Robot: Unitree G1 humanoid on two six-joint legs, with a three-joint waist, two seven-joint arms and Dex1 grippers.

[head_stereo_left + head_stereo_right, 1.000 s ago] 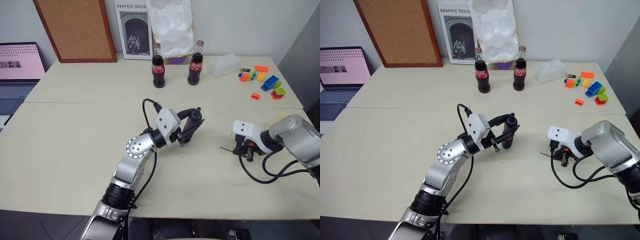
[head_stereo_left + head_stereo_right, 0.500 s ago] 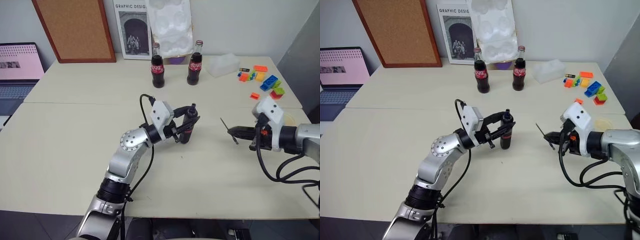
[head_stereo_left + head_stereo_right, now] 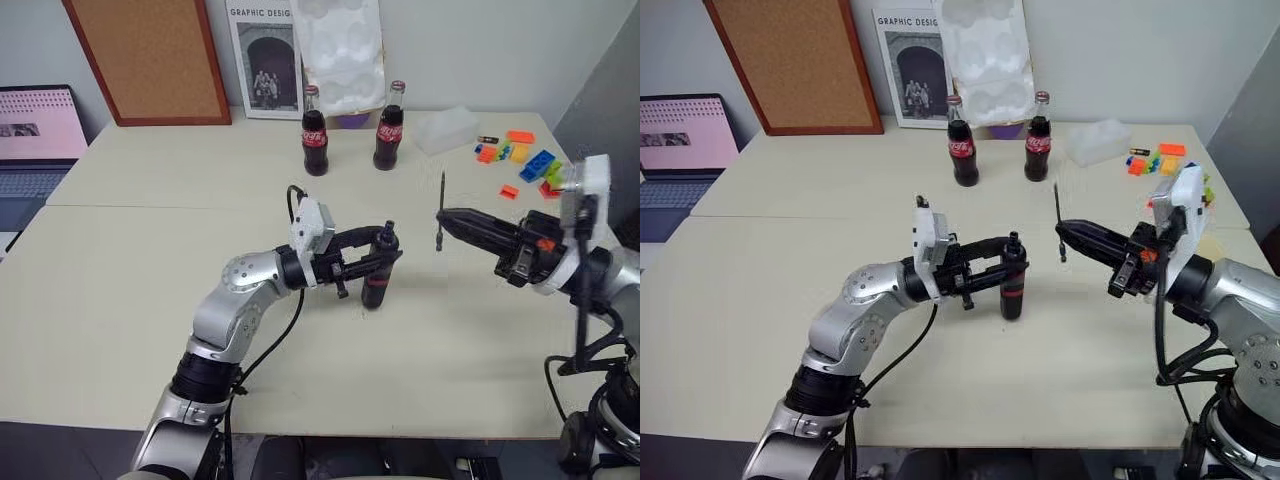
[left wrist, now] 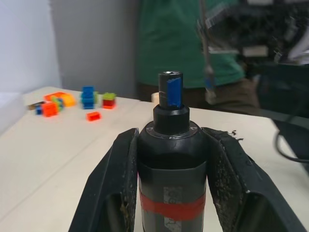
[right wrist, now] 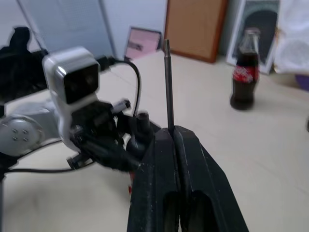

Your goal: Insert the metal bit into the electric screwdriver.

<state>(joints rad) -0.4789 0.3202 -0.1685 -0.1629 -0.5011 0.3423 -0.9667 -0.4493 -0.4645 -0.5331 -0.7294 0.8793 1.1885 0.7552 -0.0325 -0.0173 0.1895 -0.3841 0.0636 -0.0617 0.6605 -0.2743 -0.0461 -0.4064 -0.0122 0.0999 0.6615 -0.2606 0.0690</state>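
Two robot arms over a pale tabletop (image 3: 120, 300), lining a thin bit up with a screwdriver.

We are holding the electric screwdriver (image 3: 1012, 285) upright in our left pincer (image 3: 1002, 262), whose fingers are clamped on its black body above the red band, blue socket pointing up. Our right pincer (image 3: 448, 218) is closed tight on the metal bit (image 3: 441, 211), which is standing near-vertical, just beside and higher than the socket. To do this well, we judge we should be centring the bit's lower end over the socket, then lowering straight.
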